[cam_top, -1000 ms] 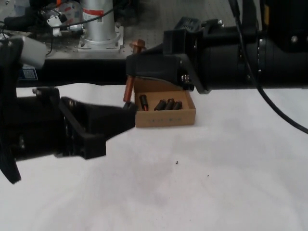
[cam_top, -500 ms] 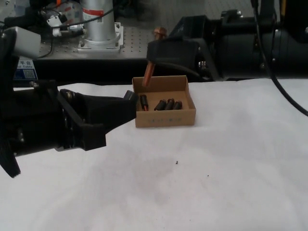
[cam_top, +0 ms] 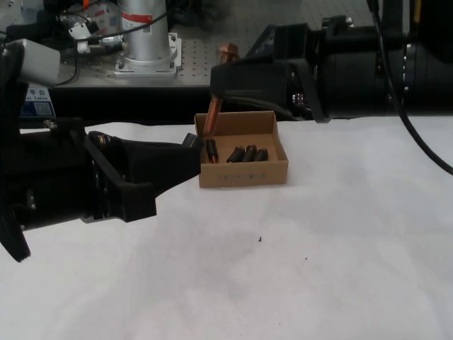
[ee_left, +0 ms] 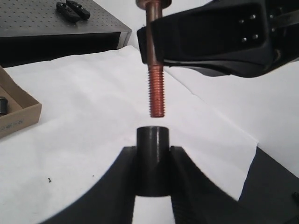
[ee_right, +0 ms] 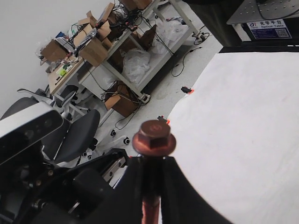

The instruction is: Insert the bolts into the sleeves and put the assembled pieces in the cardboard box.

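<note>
The copper bolt (ee_left: pixel 157 93) hangs head up, its threaded tip just above the open mouth of the dark sleeve (ee_left: pixel 152 140), with a small gap between them. The right gripper (ee_left: pixel 156 44) has its fingers closed on the smooth shank just below the head. The left gripper (ee_left: pixel 152 172) has its fingers closed on the lower part of the sleeve and holds it upright, so that the upper part stands free. In the left wrist view the bolt looks very nearly in line with the bore, perhaps slightly off centre. In the high view the pair appears just beside the left wall of the cardboard box (cam_top: pixel 244 173), which already holds several assembled pieces (cam_top: pixel 246 154) and rests on the white-covered bench (cam_top: pixel 283 269). The main risk appears to be that small offset. If the bolt descends without correction, its first threads could land on the sleeve's rim instead of entering. That could tip the sleeve in the left fingers or push it down through them. It could also make the bolt slip upward in the right gripper's hold. A bolt that is slightly tilted could jam partway in. With the box so far below, a sideways correction by the left arm would not nudge it.
</note>
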Action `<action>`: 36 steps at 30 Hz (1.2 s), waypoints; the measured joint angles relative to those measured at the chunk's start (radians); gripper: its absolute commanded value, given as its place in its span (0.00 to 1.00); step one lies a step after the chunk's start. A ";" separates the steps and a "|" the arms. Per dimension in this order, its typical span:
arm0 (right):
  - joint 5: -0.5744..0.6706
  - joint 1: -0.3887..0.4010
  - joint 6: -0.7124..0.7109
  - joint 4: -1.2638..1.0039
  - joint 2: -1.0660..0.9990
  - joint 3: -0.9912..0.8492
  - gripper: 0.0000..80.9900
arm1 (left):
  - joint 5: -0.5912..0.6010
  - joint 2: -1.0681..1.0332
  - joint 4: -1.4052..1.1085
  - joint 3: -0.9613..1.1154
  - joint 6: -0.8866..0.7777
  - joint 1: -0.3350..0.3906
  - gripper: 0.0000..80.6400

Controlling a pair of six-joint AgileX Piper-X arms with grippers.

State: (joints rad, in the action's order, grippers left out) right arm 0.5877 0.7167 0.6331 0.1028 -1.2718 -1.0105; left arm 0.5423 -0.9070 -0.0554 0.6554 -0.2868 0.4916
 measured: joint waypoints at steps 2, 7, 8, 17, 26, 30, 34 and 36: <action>-0.001 0.000 0.003 0.000 0.000 0.000 0.03 | 0.000 0.000 0.000 0.000 0.000 0.000 0.01; -0.001 0.000 0.026 0.000 0.000 0.000 0.03 | 0.000 0.000 -0.007 0.000 0.000 0.000 0.01; -0.001 0.000 0.031 0.000 0.000 0.000 0.03 | 0.000 0.000 -0.008 0.000 0.000 0.000 0.01; 0.020 0.000 0.057 -0.029 0.000 0.000 0.03 | 0.014 0.000 -0.014 0.000 0.000 0.000 0.01; 0.037 0.012 0.069 -0.052 0.000 0.000 0.03 | 0.042 0.000 -0.030 0.000 0.000 0.000 0.01; 0.035 0.011 0.069 -0.055 0.000 0.000 0.03 | 0.044 0.000 -0.054 0.000 0.000 0.000 0.01; 0.033 0.011 0.069 -0.055 0.000 0.000 0.03 | 0.044 0.000 -0.057 0.000 0.000 0.000 0.01; 0.032 0.011 0.069 -0.055 0.000 0.000 0.03 | 0.044 0.000 -0.059 0.000 0.000 0.000 0.01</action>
State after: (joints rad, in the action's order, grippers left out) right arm 0.6198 0.7279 0.7026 0.0480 -1.2718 -1.0105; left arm 0.5864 -0.9070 -0.1146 0.6554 -0.2868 0.4916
